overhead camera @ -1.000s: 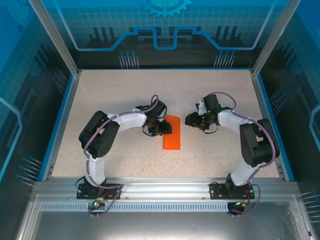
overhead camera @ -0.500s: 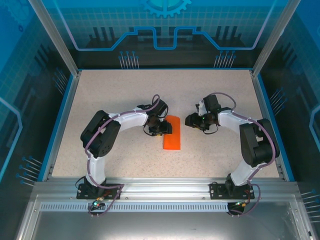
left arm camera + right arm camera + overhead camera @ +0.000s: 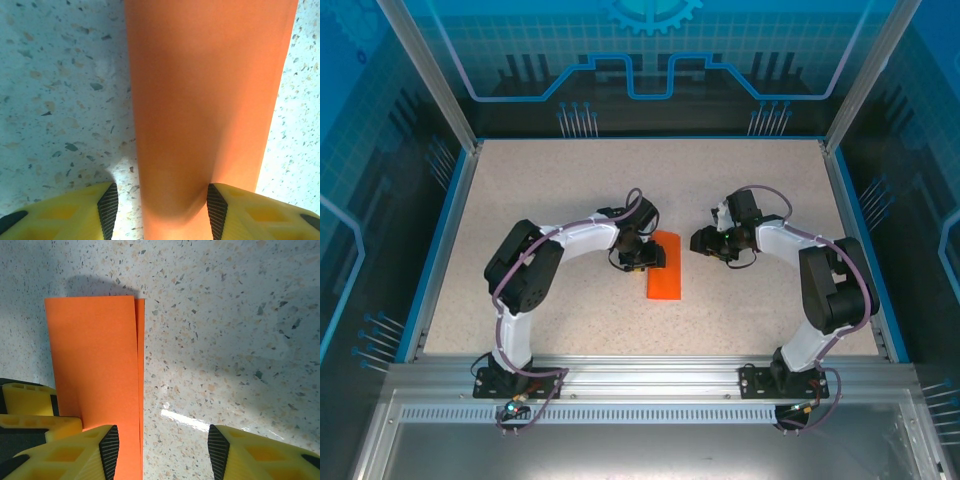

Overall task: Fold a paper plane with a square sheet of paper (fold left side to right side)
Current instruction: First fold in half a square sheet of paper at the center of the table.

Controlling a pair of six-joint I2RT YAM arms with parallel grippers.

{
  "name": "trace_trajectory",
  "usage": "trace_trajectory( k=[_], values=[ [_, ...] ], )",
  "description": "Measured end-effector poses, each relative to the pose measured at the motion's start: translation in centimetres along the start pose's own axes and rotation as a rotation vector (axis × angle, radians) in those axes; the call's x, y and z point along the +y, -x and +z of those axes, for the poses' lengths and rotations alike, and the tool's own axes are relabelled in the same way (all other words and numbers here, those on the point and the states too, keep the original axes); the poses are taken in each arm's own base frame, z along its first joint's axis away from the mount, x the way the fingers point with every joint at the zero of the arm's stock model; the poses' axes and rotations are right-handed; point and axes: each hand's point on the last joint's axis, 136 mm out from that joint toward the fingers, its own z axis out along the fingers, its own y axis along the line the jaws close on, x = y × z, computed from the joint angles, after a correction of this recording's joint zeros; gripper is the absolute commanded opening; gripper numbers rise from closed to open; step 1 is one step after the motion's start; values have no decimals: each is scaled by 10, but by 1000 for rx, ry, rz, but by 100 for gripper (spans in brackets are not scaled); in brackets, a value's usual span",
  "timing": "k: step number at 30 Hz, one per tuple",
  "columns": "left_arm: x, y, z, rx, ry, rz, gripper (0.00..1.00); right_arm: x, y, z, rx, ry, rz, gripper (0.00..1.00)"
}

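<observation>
Little change, left tool (image 3: 157, 202) astride paper (image 3: 205, 90), unmoved.

Matt orange paper (image 3: 205, 100) on glossy speckled tabletop (image 3: 225, 340)

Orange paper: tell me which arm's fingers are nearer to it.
Left. The left arm's fingers sit directly over the folded orange paper. The right arm's fingers hover just off its right edge, over the table.

I'm seeing bright, even overhead light; glare is streaking the surface (image 3: 185, 421), and the orange paper (image 3: 205, 100) is looking soft and shadowed up close.
</observation>
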Motion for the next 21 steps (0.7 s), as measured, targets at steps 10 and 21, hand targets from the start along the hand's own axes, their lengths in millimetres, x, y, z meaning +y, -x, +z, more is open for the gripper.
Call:
trace_trajectory(
  k=[10,21],
  values=[
    [0,0,1,15,23,1,55,0,0,0,3,3,1,54],
    [0,-1,2,30,41,13,56,1,-1,0,5,9,1,54]
  ],
)
